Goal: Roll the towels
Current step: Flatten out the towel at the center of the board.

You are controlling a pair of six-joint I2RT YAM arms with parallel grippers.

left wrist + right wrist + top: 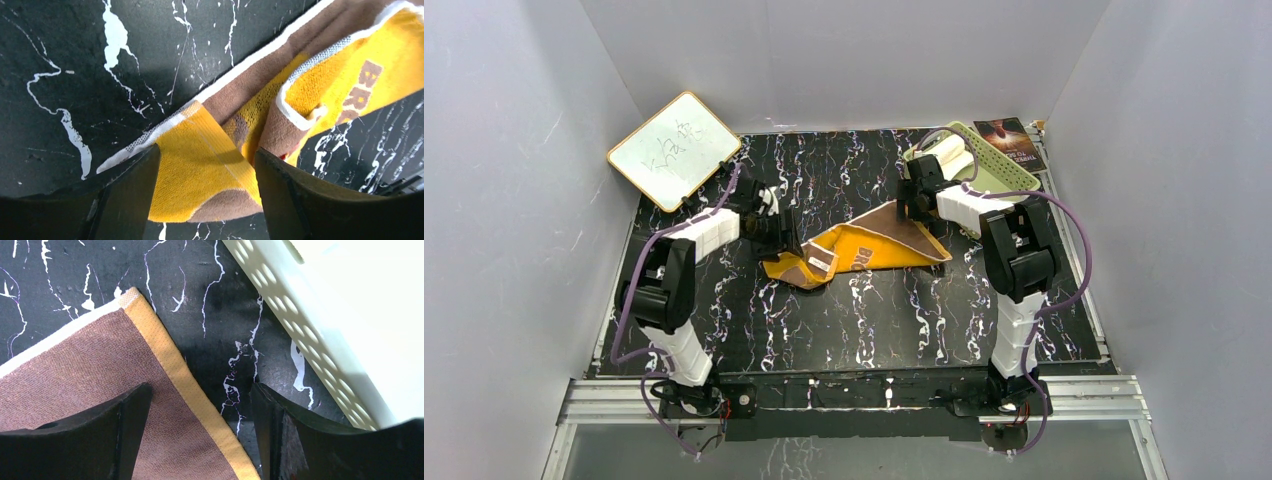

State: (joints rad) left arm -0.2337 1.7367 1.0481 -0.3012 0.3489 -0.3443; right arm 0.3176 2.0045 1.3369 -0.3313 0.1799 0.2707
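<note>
the mustard towel [874, 250] lies mid-table, slack and rumpled: a rough triangle w/ its brown underside flipped up along the far edge and a loose fold at its left end, a label sticking out there. no roll in it yet. in the left wrist view its left corner [200, 170] lies flat on the marble, layers overlapping messily. the cream towel [948, 152] sits in the green basket [1004, 175] at the far right; it looks like a short roll, tho too small to be sure. so at best one of two is done, and the mustard one prob needs flattening before any rolling starts. left gripper [784, 232] is low at the towel's left end, jaws spread w/ the corner between the fingers, not pinching it. right gripper [919, 200] hangs over the far right corner, jaws also spread, one finger over the brown cloth, the other over bare table [844, 330] just beside the basket wall [320, 335]; nothing held. a white board [674, 150] leans at the far left and a dark booklet [1012, 142] lies behind the basket, both well apart from the work.
</note>
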